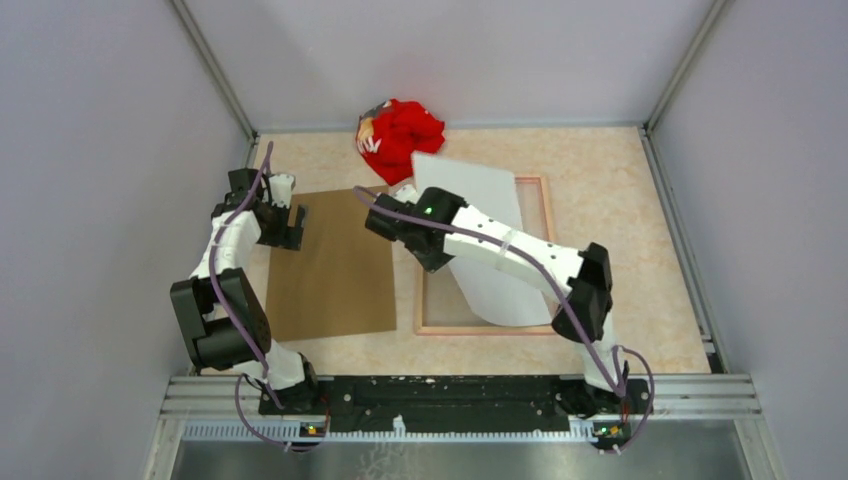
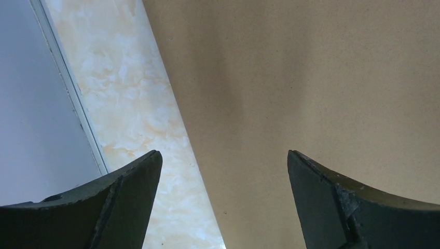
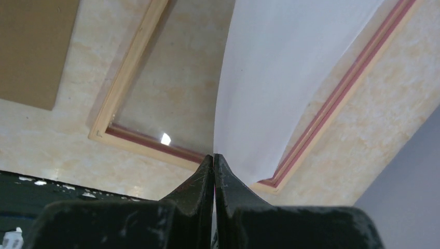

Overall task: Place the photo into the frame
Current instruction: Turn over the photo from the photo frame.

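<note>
Clearly the right gripper (image 1: 432, 258) has its two fingers pressed flat together, and pinched between them is the edge of the photo (image 1: 480, 230). In the right wrist view the right gripper (image 3: 214, 158) sits at the bottom centre, and the photo (image 3: 290, 78) rises from that pinch as a bowed white sheet sweeping toward the upper right. Only its plain white side shows; I cannot see the printed side.

From overhead the sheet lies askew over the frame (image 1: 548, 250), right of centre in the picture. The photo's upper corner sticks out past the frame's top edge toward the red cloth bundle (image 1: 400, 135), and its lower end curves down inside the frame's lower edge. The gripper holds it at the sheet's left side, above the left part of the frame. The frame (image 3: 129, 78) lies flat on the table (image 1: 620, 200), showing light wood with a pink strip along the inner edge, and a small bright glint sits on the pane near its corner.

The left gripper (image 1: 288, 226) stands wide open and holds nothing. It hovers over the upper left corner of the hardboard panel (image 1: 335, 265), which lies just left of the frame. In its own wrist view the left gripper (image 2: 223, 153) straddles the hardboard panel's (image 2: 311, 78) left edge, with bare table (image 2: 135, 104) under the left finger.
</note>
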Action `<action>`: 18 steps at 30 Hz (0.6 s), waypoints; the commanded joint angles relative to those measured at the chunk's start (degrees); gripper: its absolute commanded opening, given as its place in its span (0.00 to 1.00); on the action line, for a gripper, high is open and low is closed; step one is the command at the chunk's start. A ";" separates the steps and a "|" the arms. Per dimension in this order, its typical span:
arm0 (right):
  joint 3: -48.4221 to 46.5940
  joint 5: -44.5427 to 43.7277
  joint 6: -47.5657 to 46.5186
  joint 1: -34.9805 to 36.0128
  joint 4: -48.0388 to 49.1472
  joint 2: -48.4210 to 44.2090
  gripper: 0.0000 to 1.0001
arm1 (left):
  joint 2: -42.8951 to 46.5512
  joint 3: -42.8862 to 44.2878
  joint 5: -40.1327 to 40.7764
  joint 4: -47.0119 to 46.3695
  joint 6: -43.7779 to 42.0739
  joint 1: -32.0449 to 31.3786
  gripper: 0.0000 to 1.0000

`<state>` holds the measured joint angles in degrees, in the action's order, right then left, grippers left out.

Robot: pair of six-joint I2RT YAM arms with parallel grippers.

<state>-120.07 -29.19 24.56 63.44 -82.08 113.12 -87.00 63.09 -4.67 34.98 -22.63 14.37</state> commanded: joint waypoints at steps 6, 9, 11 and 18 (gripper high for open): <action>5.20 2.31 7.85 0.80 8.44 -0.76 0.00 | 1.75 -1.16 -0.10 -1.14 -0.06 0.04 0.97; 4.64 2.72 12.72 0.70 9.89 1.26 0.00 | 1.87 -1.62 0.05 -1.47 -0.16 0.05 0.97; 2.85 3.46 16.28 0.57 8.97 3.44 0.00 | 2.05 -1.89 0.16 -1.71 -0.25 0.08 0.96; -2.89 1.48 28.77 -0.87 4.89 8.83 0.00 | 2.44 -2.44 0.07 -1.96 -0.30 0.04 0.96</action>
<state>-119.90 -25.85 43.72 63.83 -75.68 120.62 -86.89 61.30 -4.69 34.44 -22.63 14.37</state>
